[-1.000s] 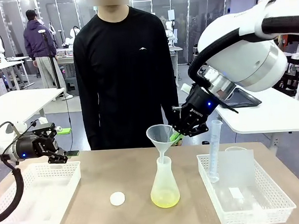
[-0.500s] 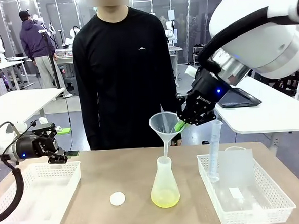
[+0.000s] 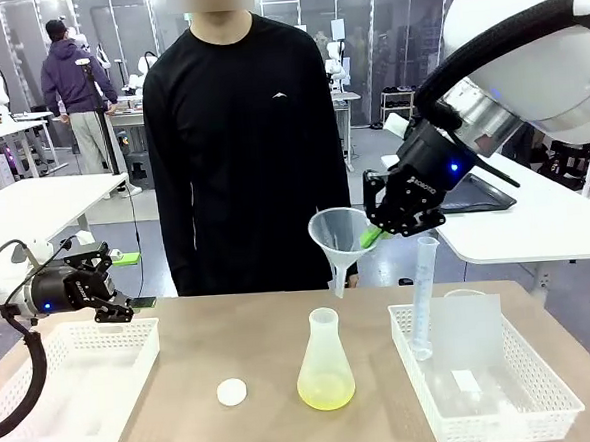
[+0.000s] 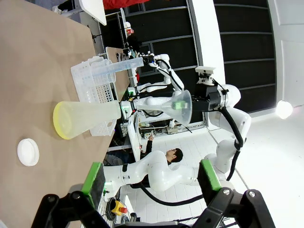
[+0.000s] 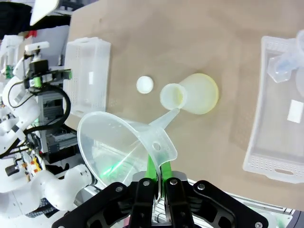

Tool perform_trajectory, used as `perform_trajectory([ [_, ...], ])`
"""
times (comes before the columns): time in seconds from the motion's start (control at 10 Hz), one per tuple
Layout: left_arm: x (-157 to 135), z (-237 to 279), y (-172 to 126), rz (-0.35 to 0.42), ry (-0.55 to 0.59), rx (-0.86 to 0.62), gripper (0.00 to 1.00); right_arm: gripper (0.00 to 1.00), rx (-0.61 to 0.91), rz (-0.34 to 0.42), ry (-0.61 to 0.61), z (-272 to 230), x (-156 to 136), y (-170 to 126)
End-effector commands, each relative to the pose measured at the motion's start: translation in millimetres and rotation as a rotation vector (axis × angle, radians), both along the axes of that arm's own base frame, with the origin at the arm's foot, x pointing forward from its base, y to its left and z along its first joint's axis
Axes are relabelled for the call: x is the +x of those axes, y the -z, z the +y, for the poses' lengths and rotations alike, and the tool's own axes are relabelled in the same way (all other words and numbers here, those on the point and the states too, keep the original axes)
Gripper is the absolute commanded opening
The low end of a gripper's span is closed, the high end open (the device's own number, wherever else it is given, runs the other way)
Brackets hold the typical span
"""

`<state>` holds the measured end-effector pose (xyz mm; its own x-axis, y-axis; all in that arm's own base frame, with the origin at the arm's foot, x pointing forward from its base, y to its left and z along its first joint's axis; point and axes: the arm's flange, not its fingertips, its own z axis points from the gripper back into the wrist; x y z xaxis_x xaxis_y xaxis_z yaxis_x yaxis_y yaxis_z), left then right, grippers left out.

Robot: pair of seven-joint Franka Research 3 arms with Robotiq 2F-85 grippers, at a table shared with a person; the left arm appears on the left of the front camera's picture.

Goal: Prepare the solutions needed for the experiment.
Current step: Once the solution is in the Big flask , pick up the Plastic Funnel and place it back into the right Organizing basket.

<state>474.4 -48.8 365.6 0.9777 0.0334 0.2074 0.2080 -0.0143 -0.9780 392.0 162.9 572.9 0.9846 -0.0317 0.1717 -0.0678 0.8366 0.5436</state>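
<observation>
A clear conical flask (image 3: 324, 354) stands mid-table, and the solution (image 3: 325, 391) is a shallow yellow-green layer in its base. My right gripper (image 3: 375, 237) is shut on the rim of a clear plastic funnel (image 3: 340, 234), held in the air up and right of the flask mouth, its spout clear of it. In the right wrist view the funnel (image 5: 118, 145) sits pinched in my gripper (image 5: 156, 167) above the flask (image 5: 192, 94). My left gripper (image 3: 117, 286) hangs open and empty over the left basket. The left wrist view shows its pads (image 4: 93, 177) wide apart, the flask (image 4: 88, 118) beyond.
A small white disc (image 3: 231, 391) lies left of the flask. A white basket (image 3: 132, 336) sits at the left. Another basket (image 3: 546, 391) on the right holds a graduated cylinder (image 3: 424, 293) and a frosted container (image 3: 469, 333). A person (image 3: 245, 144) stands at the far edge.
My right gripper has lifted the funnel out of the flask and carried it up and to the right. The left arm has stayed still.
</observation>
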Motion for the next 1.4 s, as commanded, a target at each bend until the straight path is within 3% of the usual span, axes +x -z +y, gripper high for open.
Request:
perform_trajectory([
  [0.0,-1.1,-1.6,-3.3,-0.009,-0.008,-0.011,1.00,0.00,-0.043,0.002,0.009,-29.7,-5.3,6.0],
  [0.2,-1.1,-1.6,-3.3,-0.009,-0.008,-0.011,1.00,0.00,-0.104,0.016,0.077,-75.4,-15.7,10.5],
  [0.6,-1.1,-1.6,-3.3,-0.009,-0.008,-0.011,1.00,0.00,-0.052,0.078,0.133,-154.5,-25.5,20.9],
  [1.0,-1.1,-1.6,-3.3,-0.009,-0.008,-0.011,1.00,0.00,-0.063,0.141,0.149,-175.3,-25.2,43.0],
  [1.3,-1.1,-1.6,-3.3,-0.009,-0.008,-0.011,1.00,0.00,-0.060,0.191,0.160,-173.0,-12.1,90.5],
])
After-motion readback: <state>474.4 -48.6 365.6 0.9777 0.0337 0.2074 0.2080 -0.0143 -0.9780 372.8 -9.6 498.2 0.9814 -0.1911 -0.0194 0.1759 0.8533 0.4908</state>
